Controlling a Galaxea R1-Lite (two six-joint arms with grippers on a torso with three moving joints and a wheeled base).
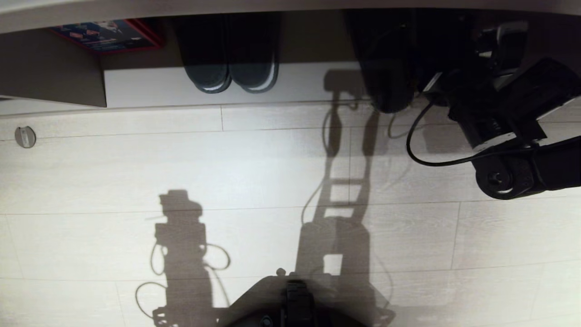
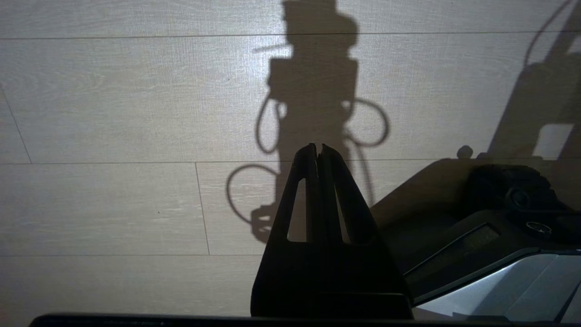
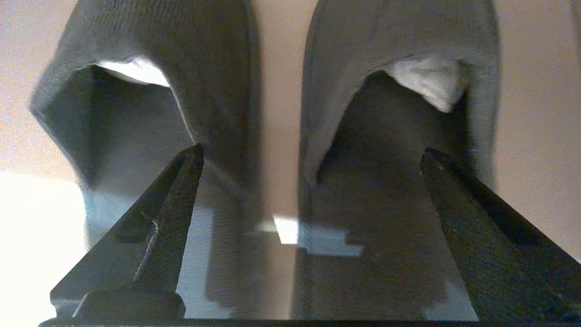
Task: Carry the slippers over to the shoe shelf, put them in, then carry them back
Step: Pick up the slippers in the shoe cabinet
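Two slippers (image 3: 281, 136) side by side in the shoe shelf (image 1: 227, 86), between spread right gripper (image 3: 308, 163) fingers, released. Another dark pair (image 1: 229, 59) further left. Left gripper (image 2: 317, 152) clenched over floor (image 1: 227, 181).

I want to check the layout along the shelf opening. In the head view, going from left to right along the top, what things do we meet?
Red-edged printed box → pair of dark slippers with pale sole rims → another dark slipper in the shoe shelf → the right arm.
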